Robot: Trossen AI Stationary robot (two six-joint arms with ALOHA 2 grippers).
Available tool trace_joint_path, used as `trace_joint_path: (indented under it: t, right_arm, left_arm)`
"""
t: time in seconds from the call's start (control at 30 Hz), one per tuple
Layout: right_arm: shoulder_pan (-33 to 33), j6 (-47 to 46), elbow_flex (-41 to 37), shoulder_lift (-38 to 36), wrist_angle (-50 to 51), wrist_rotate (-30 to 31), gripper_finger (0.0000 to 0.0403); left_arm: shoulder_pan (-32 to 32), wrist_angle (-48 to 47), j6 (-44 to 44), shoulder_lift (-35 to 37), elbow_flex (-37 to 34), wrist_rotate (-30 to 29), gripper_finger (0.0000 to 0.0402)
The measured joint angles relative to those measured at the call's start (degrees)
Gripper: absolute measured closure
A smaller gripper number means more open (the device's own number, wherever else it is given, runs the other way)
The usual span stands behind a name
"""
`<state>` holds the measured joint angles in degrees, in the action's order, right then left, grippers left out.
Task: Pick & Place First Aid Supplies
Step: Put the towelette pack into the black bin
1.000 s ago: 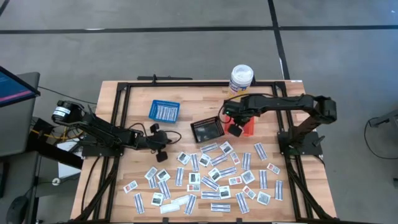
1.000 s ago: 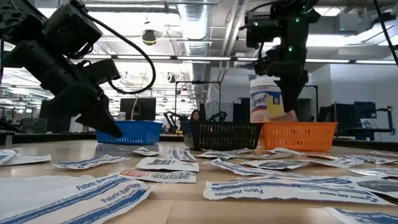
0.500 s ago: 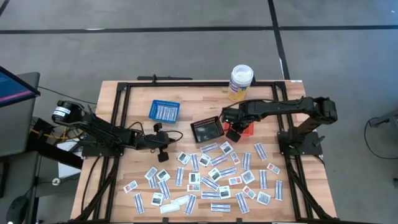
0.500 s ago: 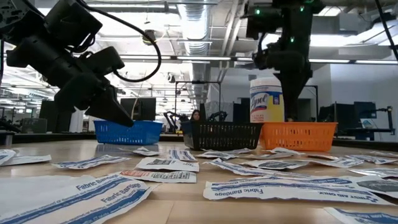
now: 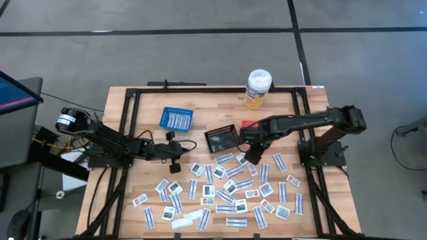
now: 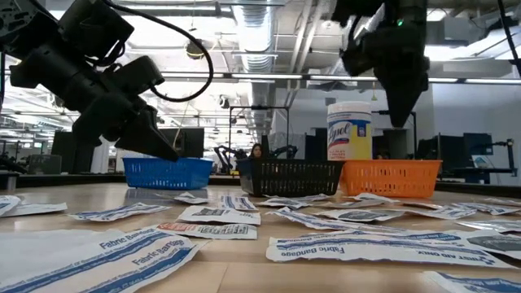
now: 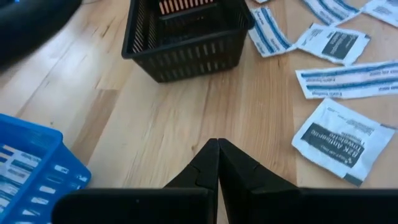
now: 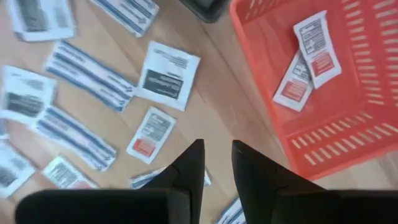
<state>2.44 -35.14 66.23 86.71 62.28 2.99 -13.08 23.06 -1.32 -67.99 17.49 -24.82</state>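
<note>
The first aid supplies (image 5: 227, 190) are many small flat white packets lying flat on the near half of the wooden table, also in the low view (image 6: 220, 216). Two red-marked packets (image 8: 314, 43) lie in the orange basket (image 8: 348, 93). My right gripper (image 8: 216, 149) points down, open and empty, above the packets just near of that basket (image 5: 252, 157). At mid-left my left gripper (image 7: 217, 144) is shut and empty, slanting down above bare wood (image 5: 175, 167).
A black basket (image 5: 221, 139) stands at mid-table, a blue basket (image 5: 176, 119) at far left, and a white bottle with a yellow label (image 5: 259, 87) at the far edge. The right arm covers most of the orange basket (image 5: 248, 124). A black frame rims the table.
My right gripper has risen from the orange basket and swung toward the table's near edge, and it now hangs over the loose packets. My left gripper has tipped its fingers up a little and otherwise kept its place.
</note>
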Motion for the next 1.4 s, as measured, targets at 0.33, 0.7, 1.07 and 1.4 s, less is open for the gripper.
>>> trace_joint_path:
  t: [0.33,0.7,1.07,1.4]
  right_arm:
    - [4.86,0.86,-10.29,-15.44,-11.12,9.15,0.0327]
    - [4.18,22.01,-31.14,-29.12,-49.79,9.12,0.0327]
    - [-2.77,41.31,-31.69,-20.3,-78.91,8.87,0.0327]
    - [-6.59,43.21,-31.69,-15.03,-78.95,8.67,0.0327]
  left_arm:
    - [0.0,0.55,-0.53,0.0,-0.02,0.02,0.0394]
    - [0.62,1.85,-1.48,0.0,0.87,10.82,0.0356]
    - [2.77,5.13,-7.82,-2.68,1.8,20.55,0.026]
    - [5.49,13.44,-11.17,-16.45,1.84,20.59,0.0257]
